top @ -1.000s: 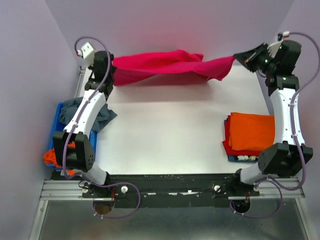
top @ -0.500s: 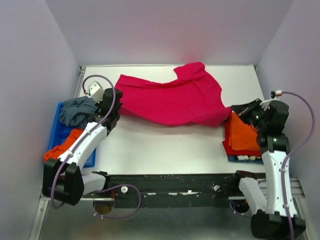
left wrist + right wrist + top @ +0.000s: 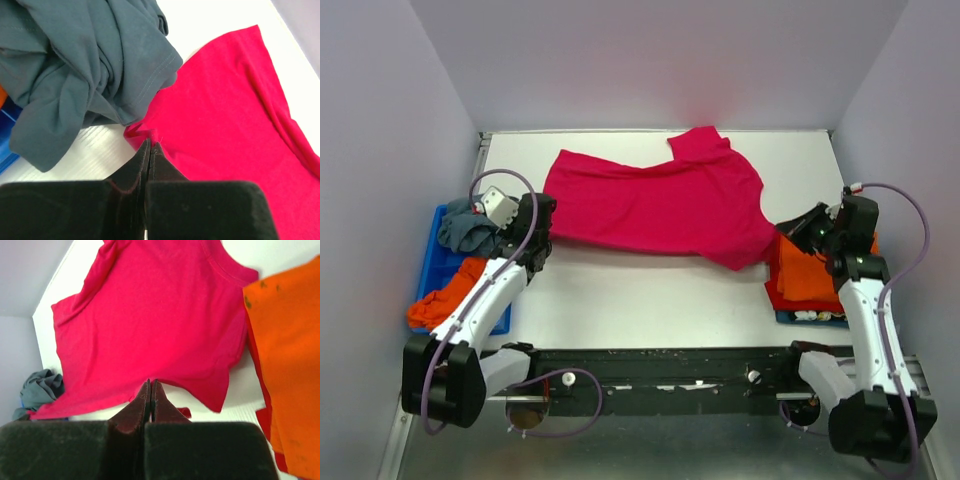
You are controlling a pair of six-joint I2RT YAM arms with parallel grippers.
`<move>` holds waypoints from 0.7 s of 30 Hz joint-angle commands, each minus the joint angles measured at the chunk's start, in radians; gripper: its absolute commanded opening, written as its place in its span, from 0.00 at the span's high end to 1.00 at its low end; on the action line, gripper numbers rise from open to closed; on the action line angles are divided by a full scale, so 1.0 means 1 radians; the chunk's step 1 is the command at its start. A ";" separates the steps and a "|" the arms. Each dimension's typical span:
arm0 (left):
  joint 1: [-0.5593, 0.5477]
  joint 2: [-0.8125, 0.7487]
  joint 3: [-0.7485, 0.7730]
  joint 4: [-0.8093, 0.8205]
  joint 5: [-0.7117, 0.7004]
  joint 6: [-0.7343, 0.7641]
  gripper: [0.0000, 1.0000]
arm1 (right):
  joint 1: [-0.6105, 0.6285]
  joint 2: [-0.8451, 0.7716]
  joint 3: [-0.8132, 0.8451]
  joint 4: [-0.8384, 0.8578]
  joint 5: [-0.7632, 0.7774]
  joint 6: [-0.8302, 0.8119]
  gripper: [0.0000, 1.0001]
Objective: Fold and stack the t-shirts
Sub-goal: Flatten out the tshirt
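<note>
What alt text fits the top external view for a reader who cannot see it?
A crimson t-shirt lies spread across the far half of the white table, the left gripper and right gripper each pinching a near corner. A folded orange shirt sits at right; a blue bin of crumpled shirts at left.

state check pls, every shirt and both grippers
pink t-shirt: unfolded, spread on the table, wrinkled
grey t-shirt: unfolded, crumpled
folded orange t-shirt: folded flat
left gripper: shut on the pink t-shirt's edge
right gripper: shut on the pink t-shirt's edge
</note>
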 commanded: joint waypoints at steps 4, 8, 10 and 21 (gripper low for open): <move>0.012 0.133 0.046 0.000 -0.015 -0.049 1.00 | 0.054 0.249 0.185 0.090 0.069 0.061 0.99; 0.026 0.216 0.103 -0.012 -0.019 -0.054 1.00 | 0.074 0.355 0.261 0.094 0.102 0.085 0.99; 0.032 0.260 0.127 -0.015 -0.016 -0.066 1.00 | 0.078 0.413 0.311 0.081 0.122 0.083 0.99; 0.038 0.447 0.293 -0.047 -0.022 -0.080 1.00 | 0.077 0.690 0.567 0.030 0.093 0.031 0.99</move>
